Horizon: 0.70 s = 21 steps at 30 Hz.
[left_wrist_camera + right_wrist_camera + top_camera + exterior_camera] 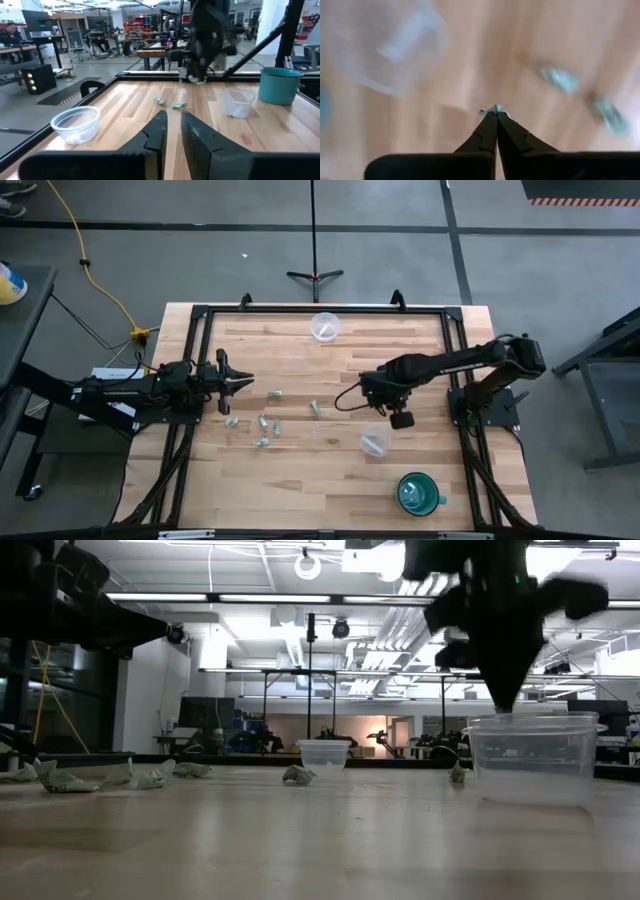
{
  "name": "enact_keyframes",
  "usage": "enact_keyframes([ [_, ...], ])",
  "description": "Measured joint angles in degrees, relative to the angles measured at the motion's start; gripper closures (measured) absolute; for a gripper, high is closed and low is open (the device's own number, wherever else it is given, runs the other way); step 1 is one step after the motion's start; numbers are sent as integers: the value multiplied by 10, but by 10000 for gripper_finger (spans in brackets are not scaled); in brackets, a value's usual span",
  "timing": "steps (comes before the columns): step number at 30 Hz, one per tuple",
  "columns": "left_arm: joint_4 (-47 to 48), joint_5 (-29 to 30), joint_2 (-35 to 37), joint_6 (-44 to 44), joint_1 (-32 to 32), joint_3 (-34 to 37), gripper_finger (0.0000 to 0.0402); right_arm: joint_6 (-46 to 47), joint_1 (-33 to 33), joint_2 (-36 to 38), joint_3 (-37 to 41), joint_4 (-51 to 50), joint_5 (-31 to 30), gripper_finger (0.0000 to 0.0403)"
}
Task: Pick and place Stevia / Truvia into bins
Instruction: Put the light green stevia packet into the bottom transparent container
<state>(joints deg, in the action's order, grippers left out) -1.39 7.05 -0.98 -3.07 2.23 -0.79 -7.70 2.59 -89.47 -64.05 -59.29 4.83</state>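
Several pale green-and-white packets lie flat on the wooden table: a cluster (262,423), one apart (315,407), and a row at the left of the low view (150,778). One clear cup (375,442) stands toward the near side, another (325,327) by the far edge. My right gripper (388,402) hangs above the table beside the near cup (535,760), pointing down, shut on a packet (495,108). My left gripper (240,381) waits at the table's left, fingers a narrow gap apart (173,131), touching nothing. My right gripper pinches a small packet between its two fingertips (489,120), with only a pale sliver of the packet (496,108) showing past the tips. The fingers point down from above. The packet is lifted clear of the table.
A teal mug (418,492) stands near the table's near right corner. A black frame (300,310) runs around the tabletop. Bare wood lies between the packet cluster and the near edge. The right arm's own body (207,35) rises over the table's middle.
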Motion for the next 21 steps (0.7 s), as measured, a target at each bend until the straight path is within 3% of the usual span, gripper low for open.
enact_keyframes([
  [6,0,2,0,0,0,0,309,-27,59,0,-34,77,67,402],
  [21,0,2,0,0,0,0,309,1,147,0,-34,130,46,403],
])
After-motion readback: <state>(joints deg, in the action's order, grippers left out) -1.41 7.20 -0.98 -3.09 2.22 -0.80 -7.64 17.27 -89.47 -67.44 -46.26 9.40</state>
